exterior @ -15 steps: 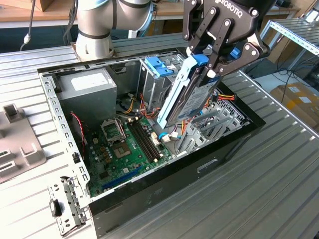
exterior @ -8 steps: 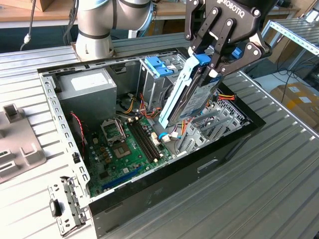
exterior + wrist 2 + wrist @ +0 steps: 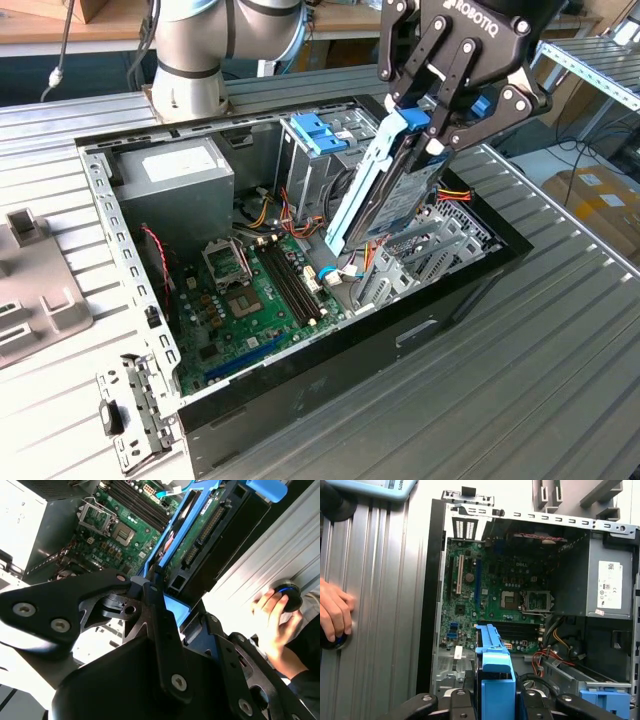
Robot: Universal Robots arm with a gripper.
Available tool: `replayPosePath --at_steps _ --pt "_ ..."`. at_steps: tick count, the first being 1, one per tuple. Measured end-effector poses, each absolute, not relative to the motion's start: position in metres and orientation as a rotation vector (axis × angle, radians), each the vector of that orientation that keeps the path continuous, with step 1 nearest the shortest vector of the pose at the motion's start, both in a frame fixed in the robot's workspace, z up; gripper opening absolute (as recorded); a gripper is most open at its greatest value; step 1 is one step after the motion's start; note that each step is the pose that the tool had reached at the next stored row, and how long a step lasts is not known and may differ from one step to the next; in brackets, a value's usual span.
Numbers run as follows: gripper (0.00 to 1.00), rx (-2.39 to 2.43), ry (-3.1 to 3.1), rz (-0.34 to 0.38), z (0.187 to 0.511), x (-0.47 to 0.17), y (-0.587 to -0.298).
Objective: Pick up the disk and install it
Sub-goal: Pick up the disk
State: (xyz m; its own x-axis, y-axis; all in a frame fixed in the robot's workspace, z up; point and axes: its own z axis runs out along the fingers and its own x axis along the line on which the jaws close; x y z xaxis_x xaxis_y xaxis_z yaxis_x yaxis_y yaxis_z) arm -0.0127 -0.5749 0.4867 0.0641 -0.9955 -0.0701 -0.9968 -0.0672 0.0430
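My gripper [image 3: 440,125] is shut on the disk [image 3: 395,185], a grey metal drive framed by bright blue side rails. I hold it on edge, tilted, with its lower end hanging down inside the open computer case [image 3: 400,330], on the exterior view's right side. Below it are metal bay brackets and coloured cables. In the second wrist view the disk [image 3: 200,535] runs away from the fingers [image 3: 155,595], showing its connector side. In the first wrist view the blue rail [image 3: 495,670] sits between the black fingers, above the green motherboard [image 3: 485,595].
The case holds a grey power supply [image 3: 170,175] and a drive cage with a light-blue bracket [image 3: 320,130]. A loose metal bracket [image 3: 130,415] and grey panel [image 3: 30,290] lie on the exterior view's left. A person's hand [image 3: 332,610] rests on a knob beside the case.
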Motion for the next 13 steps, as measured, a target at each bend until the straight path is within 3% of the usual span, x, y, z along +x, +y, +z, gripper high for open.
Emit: replayPosePath --at_steps 13 --pt "0.37 -2.279 2.134 0.126 0.486 -0.001 -0.575"
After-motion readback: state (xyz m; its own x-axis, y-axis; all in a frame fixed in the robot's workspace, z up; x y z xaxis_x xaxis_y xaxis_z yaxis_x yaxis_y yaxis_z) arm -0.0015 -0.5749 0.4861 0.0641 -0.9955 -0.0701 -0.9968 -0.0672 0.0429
